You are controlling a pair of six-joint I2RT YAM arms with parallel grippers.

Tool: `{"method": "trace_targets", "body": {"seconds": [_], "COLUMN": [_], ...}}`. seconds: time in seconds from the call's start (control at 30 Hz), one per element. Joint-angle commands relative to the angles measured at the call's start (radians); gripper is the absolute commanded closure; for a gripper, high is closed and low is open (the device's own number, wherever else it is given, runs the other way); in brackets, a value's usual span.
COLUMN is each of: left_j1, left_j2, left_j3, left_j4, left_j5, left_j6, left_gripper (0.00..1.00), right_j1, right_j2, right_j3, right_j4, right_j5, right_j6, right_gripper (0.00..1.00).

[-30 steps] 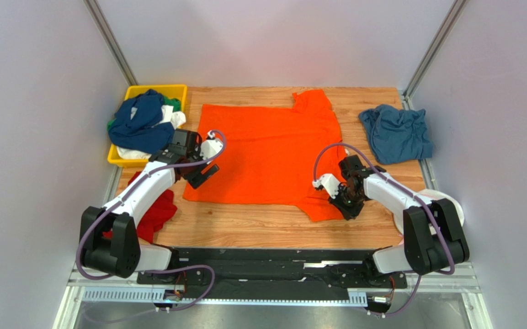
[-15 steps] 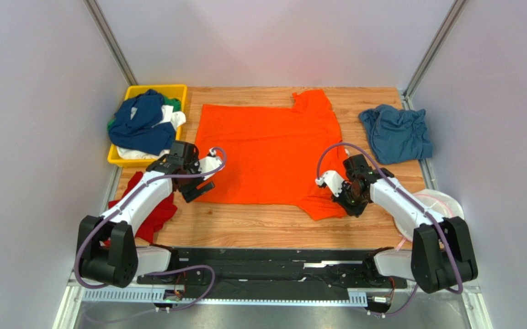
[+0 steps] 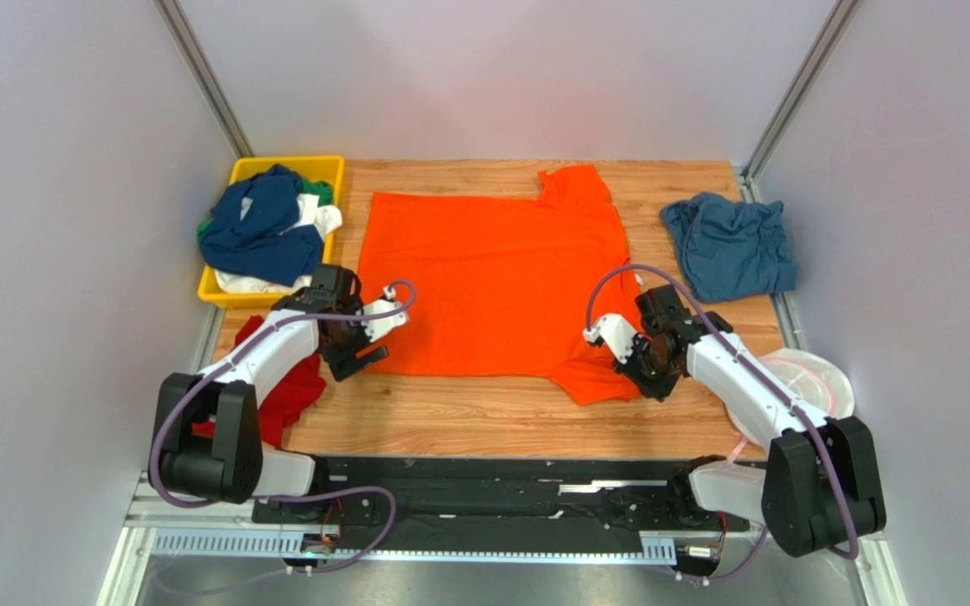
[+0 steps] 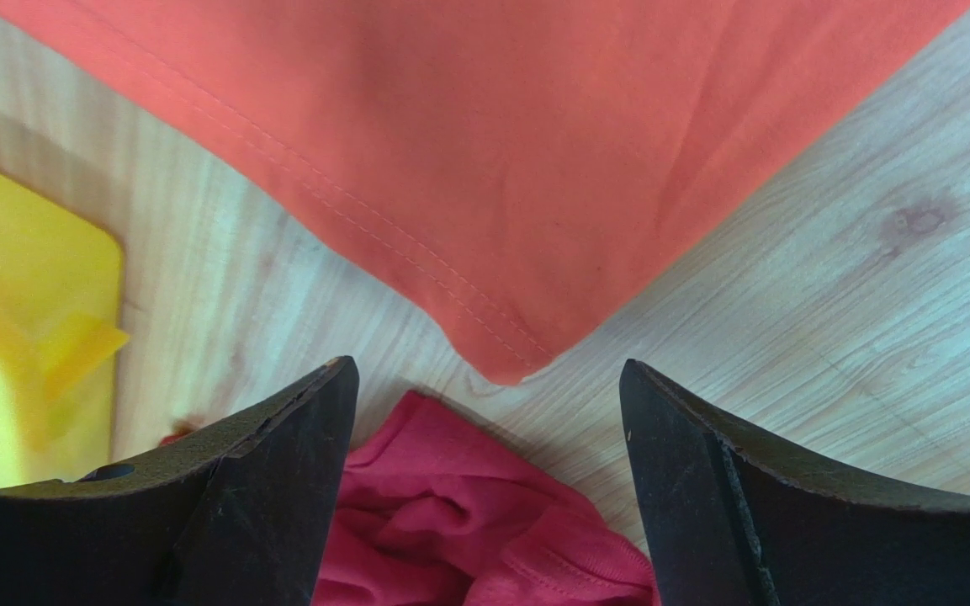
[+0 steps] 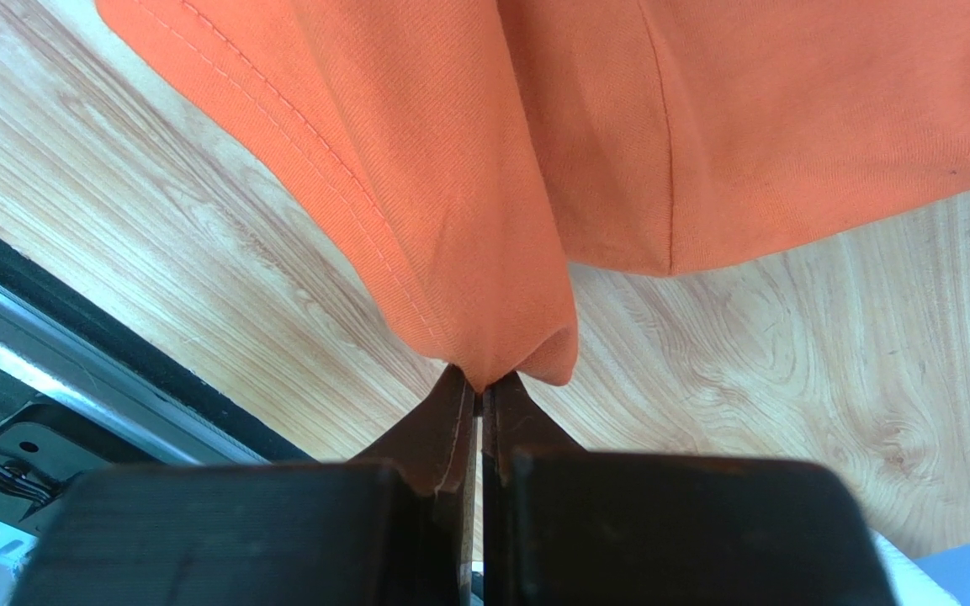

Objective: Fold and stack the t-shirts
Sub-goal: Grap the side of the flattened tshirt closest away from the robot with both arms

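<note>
Right wrist view shows the right fingers [image 5: 442, 436] pressed together, pinching a fold of the orange t-shirt [image 5: 755, 114]; the left fingers [image 4: 281, 455] stand spread over its corner.

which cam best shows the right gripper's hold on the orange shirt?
Right wrist: close up, the right gripper is shut on a bunched fold of the orange shirt. Top view shows it at the shirt's near sleeve, too small to see the pinch. Left wrist shows only another corner of the shirt.
</note>
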Motion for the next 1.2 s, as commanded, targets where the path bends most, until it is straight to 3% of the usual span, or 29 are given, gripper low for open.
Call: {"method": "trace_targets", "body": {"seconds": [0.0, 0.43, 0.87, 1.07, 1.1, 1.17], "left_j1": [0.037, 0.065, 0.072, 0.074, 0.074, 0.074], "left_j2": [0.024, 0.145, 0.236, 0.244, 0.242, 0.228], "left_j3": [-0.012, 0.043, 0.138, 0.155, 0.155, 0.152], "left_j4": [-0.001, -0.022, -0.131, -0.147, -0.147, -0.148], "left_j5": [0.042, 0.088, 0.168, 0.174, 0.174, 0.171], "left_j6": [0.056, 0.066, 0.089, 0.069, 0.066, 0.052], "left_gripper": [0.15, 0.23, 0.51, 0.83, 0.95, 1.00], "right_j1": [0.000, 0.000, 0.000, 0.002, 0.000, -0.001], "right_j2": [-0.020, -0.015, -0.020, -0.043, -0.044, -0.049], "right_j3": [0.027, 0.014, 0.017, 0.020, 0.022, 0.031], "right_j4": [-0.004, 0.007, 0.002, -0.003, -0.006, -0.015], "right_j5": [0.019, 0.022, 0.025, 0.022, 0.020, 0.017], "right_j6": [-0.011, -0.007, -0.007, -0.005, -0.004, -0.001], "right_gripper": [1.00, 1.00, 1.00, 1.00, 1.00, 1.00]}}
